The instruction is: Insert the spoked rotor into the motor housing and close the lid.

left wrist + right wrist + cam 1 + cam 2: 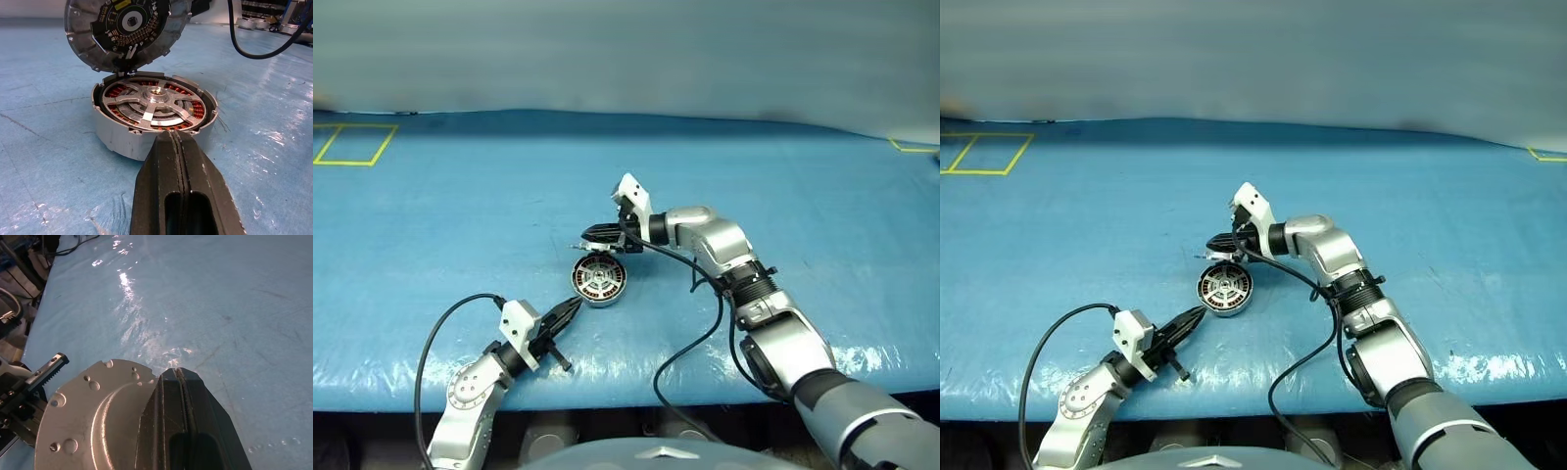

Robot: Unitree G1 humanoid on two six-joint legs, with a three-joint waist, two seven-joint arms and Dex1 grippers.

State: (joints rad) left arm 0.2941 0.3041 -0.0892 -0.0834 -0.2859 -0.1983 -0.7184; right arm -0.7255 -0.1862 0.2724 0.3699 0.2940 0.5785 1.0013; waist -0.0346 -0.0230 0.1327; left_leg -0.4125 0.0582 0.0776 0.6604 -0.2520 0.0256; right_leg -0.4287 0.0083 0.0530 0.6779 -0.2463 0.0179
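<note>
Lid held tilted over the motor housing

The right fingers (590, 235) are closed on nothing and rest against the lid's outer face, just above the housing's 12 o'clock edge. The left fingers (574, 305), pressed together, point at the motor housing (598, 279) from 7 o'clock. The spoked rotor (155, 104) sits inside it on the blue table (822, 215).

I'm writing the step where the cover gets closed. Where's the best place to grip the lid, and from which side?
Grip the lid by its thin outer rim, coming edge-on from the side away from the motor housing. It hangs tilted above the housing, and the right tool's closed fingers only rest against the lid's outer face.
</note>
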